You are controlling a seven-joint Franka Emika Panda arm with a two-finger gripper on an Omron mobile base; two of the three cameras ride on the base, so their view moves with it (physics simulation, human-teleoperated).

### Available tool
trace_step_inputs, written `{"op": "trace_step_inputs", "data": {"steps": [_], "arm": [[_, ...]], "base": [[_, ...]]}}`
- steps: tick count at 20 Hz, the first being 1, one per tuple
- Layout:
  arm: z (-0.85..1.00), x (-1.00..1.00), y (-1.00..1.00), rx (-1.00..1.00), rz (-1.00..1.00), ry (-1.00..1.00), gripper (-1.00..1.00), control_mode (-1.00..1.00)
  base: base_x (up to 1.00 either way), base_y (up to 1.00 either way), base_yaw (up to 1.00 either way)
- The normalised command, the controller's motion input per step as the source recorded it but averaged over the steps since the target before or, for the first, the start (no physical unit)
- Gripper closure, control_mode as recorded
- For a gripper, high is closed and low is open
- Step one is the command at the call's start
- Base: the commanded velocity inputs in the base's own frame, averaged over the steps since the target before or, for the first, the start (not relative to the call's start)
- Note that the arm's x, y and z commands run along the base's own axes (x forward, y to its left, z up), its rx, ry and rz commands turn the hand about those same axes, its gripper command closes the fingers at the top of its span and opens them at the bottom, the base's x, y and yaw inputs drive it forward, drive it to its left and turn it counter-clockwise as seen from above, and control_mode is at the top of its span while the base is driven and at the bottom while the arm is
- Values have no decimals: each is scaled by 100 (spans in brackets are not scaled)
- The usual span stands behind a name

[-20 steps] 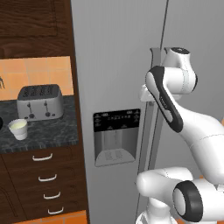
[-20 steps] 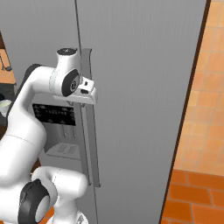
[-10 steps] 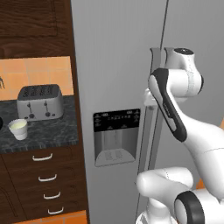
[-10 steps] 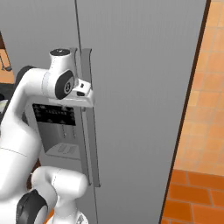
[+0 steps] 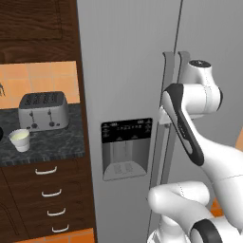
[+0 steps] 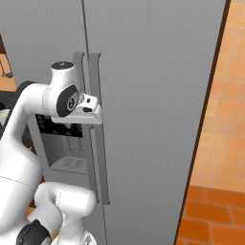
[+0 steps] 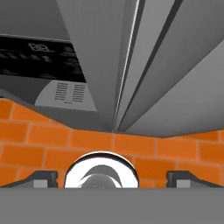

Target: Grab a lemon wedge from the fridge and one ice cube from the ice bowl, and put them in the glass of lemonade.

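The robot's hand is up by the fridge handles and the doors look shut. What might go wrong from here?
The jaws stand open at the fridge handles, gripping nothing, so closing now could miss, or catch the wrong one of the two close-set handles. The doors look shut, so the lemon wedge is still out of reach. The glass of lemonade sits near the counter edge, where a wide swing might tip it.

The fridge [image 5: 128, 71] is tall and light grey, with two doors shut and meeting at a thin vertical seam, and a long vertical handle [image 6: 98, 143] stands on each side of that seam. The left door carries a black-panelled dispenser recess [image 5: 126, 148] at mid height, its grille seen from above in the hand view. The glass [image 5: 20, 140], a small whitish tapered cup of pale yellow lemonade, stands upright near the front edge of the dark counter left of the fridge, just in front of a silver toaster
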Motion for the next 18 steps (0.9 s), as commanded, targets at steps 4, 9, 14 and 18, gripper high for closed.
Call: {"op": "trace_step_inputs", "data": {"steps": [4, 9, 14, 18], "arm": [[0, 0, 0, 0, 0, 0, -100, 100], [0, 0, 0, 0, 0, 0, -100, 100], [0, 0, 0, 0, 0, 0, -100, 100], [0, 0, 0, 0, 0, 0, -100, 100]], "base": [[-50, -13, 0], [-51, -1, -2], [-50, 0, -2], [-40, -1, 0]]}}
